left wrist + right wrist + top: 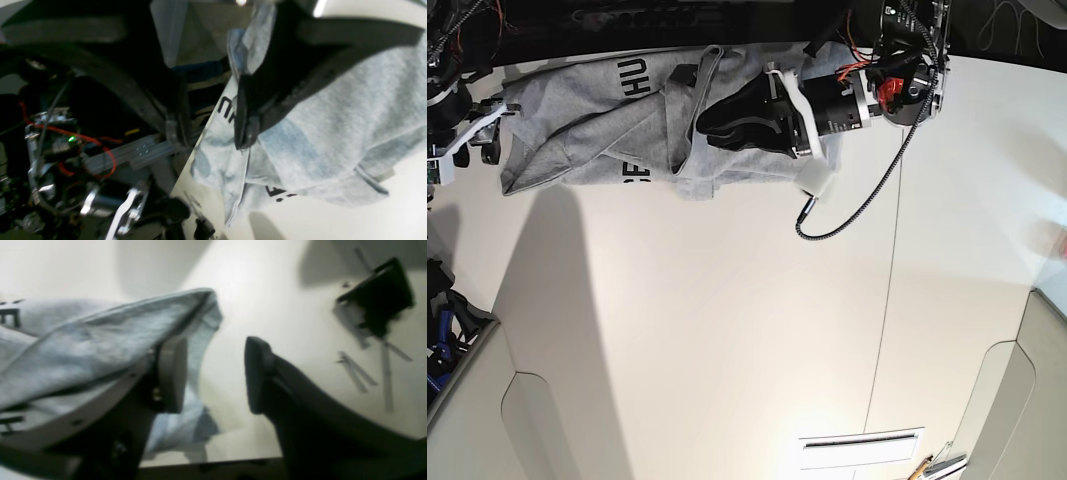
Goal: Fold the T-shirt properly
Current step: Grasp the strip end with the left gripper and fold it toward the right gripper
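While the T-shirt [617,125] lies bunched along the far edge of the white tabletop [727,330], the right claw [213,373] sits at its left end with jaws parted, grey cloth beneath one finger [171,373] and nothing pinched between them. Further right, the left claw [712,122] rests over the shirt's middle, jaws apart, a fold hanging against one fingertip [245,120].
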